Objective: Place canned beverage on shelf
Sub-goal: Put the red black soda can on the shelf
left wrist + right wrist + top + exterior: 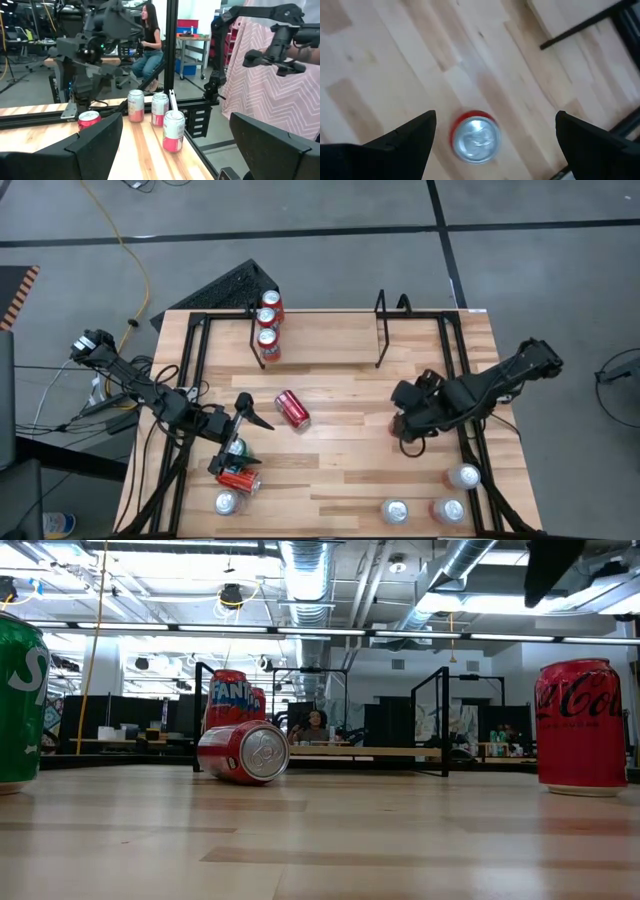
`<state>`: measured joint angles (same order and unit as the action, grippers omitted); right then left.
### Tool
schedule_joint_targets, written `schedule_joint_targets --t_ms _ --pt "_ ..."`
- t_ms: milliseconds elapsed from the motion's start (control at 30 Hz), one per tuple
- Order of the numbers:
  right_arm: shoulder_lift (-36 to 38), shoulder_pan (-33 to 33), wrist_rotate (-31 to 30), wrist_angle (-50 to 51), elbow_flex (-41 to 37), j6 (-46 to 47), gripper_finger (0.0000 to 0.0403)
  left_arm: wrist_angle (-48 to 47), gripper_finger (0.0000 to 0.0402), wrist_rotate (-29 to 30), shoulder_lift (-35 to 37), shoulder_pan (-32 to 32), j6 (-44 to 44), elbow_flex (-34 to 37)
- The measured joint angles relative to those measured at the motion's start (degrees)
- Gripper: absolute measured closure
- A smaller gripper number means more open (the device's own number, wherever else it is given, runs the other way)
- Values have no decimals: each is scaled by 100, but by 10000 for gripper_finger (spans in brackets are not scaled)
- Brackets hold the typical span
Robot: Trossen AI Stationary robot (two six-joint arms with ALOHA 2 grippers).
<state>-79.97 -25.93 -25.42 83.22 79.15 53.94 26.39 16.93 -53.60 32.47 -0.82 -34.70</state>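
Above an upright red can, the right gripper hangs wide open, apparently empty.

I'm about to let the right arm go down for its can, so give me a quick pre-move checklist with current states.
1. Right hand open: ok.
2. Red can upright: ok, but nearer the left finger than the right.
3. Hand already low enough to close: not yet.
4. Shelf has free room beside the three cans on it: ok.
5. Left hand open, apart from the right arm: ok.
6. Tipped can clear of the right arm: ok.
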Motion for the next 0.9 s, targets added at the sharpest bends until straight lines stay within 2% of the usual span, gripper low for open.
schedule_joint_targets --t_ms 233,433,667,900 --pt "98 139 32 14 -409 -42 19 -14 46 0 0 0 59 0" --pt "97 185 462 -155 -873 -179 19 -30 46 -4 0 0 61 0" --pt "97 217 611 -626 -924 -668 19 -48 46 -4 0 0 61 0" --pt "97 412 647 -547 -924 -940 19 -48 46 -4 0 0 57 0"
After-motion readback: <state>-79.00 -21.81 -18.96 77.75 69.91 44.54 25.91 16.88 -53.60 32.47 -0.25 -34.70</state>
